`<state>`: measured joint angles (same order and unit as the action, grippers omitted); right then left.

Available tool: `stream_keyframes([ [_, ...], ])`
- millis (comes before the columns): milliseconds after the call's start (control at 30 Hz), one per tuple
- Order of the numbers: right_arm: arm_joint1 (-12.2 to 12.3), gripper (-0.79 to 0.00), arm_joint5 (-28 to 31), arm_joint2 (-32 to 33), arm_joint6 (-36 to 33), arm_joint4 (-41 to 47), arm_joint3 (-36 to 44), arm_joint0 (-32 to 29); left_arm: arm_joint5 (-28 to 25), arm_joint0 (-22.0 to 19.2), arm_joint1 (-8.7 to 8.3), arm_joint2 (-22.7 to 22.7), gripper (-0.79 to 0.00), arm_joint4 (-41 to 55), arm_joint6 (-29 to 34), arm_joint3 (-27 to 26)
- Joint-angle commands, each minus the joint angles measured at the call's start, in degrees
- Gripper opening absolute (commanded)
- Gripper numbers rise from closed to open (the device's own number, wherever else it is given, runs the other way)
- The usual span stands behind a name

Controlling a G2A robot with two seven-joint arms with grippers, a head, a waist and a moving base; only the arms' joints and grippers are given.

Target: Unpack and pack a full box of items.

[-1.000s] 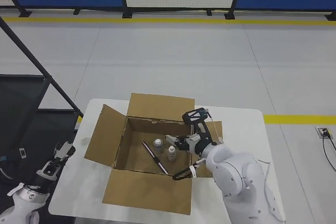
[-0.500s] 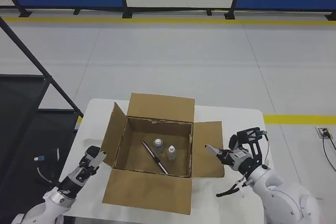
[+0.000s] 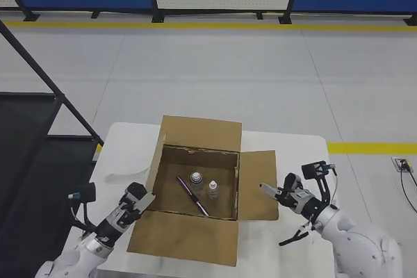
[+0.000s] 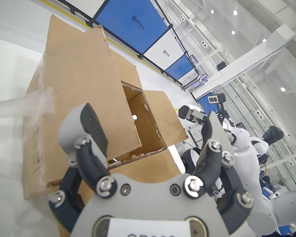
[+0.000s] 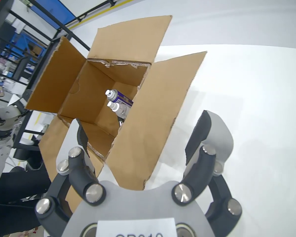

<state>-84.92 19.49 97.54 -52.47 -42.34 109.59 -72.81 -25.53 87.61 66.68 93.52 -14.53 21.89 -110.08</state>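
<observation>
Just ahead of right gripper (image 5: 141, 122), right flap (image 5: 167, 94): likely light, stiff cardboard; you pinch free edge. Close to left flap (image 4: 83, 75), left gripper (image 4: 149, 114). Jaws on 2 grippers apart, empty.

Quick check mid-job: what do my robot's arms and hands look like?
Both arms have smooth white shells. The left hand and right hand match: grey metal plates, black linkages, silver screws, dark finger pads, white label. A black cable loops beside the right arm.
</observation>
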Motion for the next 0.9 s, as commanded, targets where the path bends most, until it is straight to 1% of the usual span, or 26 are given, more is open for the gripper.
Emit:
stream_keyframes([
  [0, 0.46, 0.000, 1.86, 1.40, -2.27, 5.33, -3.61, 2.01, 0.48, -0.35, 0.04, -0.69, 0.000, -0.46, -0.32, 0.17],
  [133, 1.61, 0.000, 5.90, 3.20, -9.10, 16.26, -11.60, 7.17, 1.68, -1.24, 0.11, -2.14, 0.000, -0.91, -0.61, 0.73],
  [167, 2.04, 0.000, 6.81, 3.52, -12.03, 19.66, -14.53, 8.99, 2.01, -1.58, 0.12, -2.52, 0.000, -1.08, -0.57, 0.95],
  [267, 2.97, 0.000, 7.87, 3.88, -17.82, 26.30, -20.71, 13.17, 2.54, -2.32, 0.13, -3.28, 0.000, -1.78, -0.50, 1.71],
  [367, 3.74, 0.000, 10.05, 3.74, -21.66, 32.41, -25.28, 16.09, 2.87, -2.95, 0.12, -3.87, 0.000, -2.43, -0.44, 2.47],
  [467, 4.58, 0.000, 9.72, 2.29, -22.61, 37.81, -27.04, 17.72, 3.12, -3.35, 0.11, -4.24, 0.000, -2.63, -0.39, 3.05],
  [600, 6.59, 0.000, 9.85, -1.78, -22.50, 44.29, -26.90, 18.79, 3.54, -3.95, 0.08, -4.56, 0.000, -2.68, -0.28, 3.95],
  [767, 9.44, 0.000, 10.63, -9.00, -21.71, 48.59, -27.77, 21.61, 4.40, -5.18, 0.08, -5.15, 0.000, -2.31, -0.11, 5.39],
  [867, 10.52, 0.000, 11.12, -13.37, -21.22, 48.74, -29.30, 23.99, 5.05, -5.86, 0.09, -5.52, 0.000, -1.68, 0.22, 6.19],
])
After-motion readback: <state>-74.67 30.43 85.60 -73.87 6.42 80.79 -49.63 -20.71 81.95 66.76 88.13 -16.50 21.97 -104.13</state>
